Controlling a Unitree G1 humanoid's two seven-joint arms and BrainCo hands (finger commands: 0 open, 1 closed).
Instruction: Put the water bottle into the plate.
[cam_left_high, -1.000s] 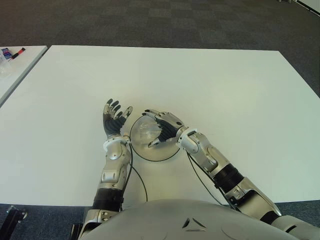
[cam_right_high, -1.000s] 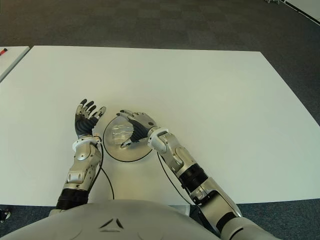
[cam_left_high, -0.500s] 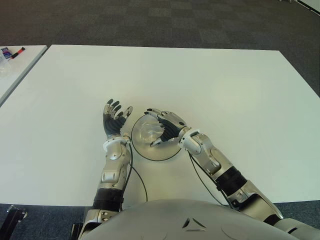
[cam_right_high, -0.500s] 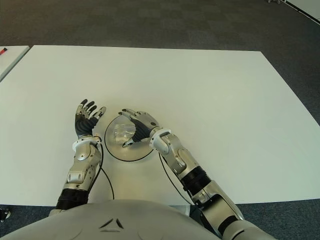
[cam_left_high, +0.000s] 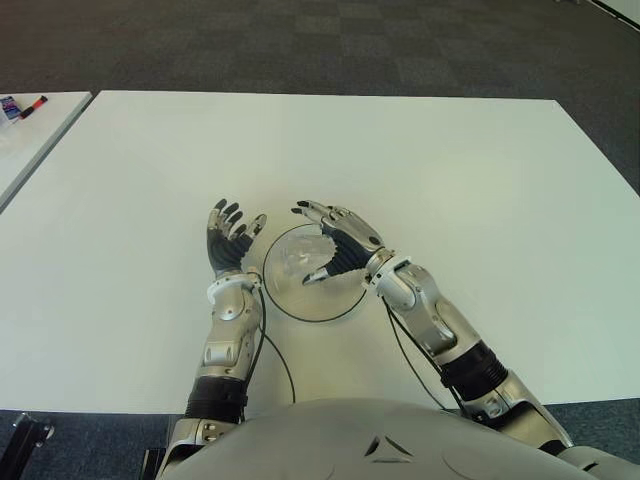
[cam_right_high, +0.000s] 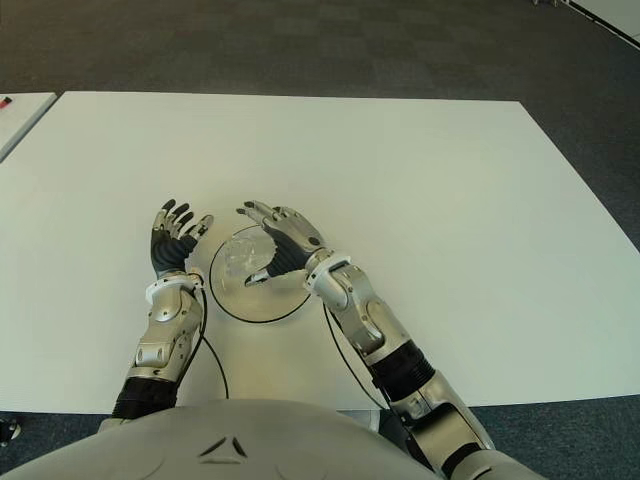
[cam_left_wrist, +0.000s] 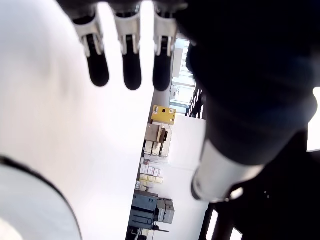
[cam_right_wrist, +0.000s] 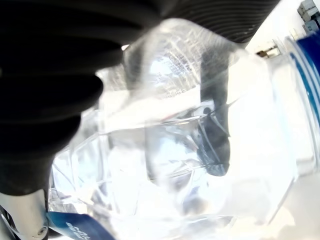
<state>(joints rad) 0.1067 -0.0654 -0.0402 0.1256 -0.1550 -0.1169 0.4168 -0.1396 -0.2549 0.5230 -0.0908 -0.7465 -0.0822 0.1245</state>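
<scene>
Clear, crumpled plastic bottle (cam_left_high: 298, 258) with blue label lies on its side inside the plate (cam_left_high: 290, 305). Plate: round, dark-rimmed, flat on the worktop, bottle toward its 12 o'clock half.

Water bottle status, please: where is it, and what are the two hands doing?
Right hand open over the plate. Water bottle lying in the plate beneath it. Left hand open, idle at the plate's left. Nothing in the way.
</scene>
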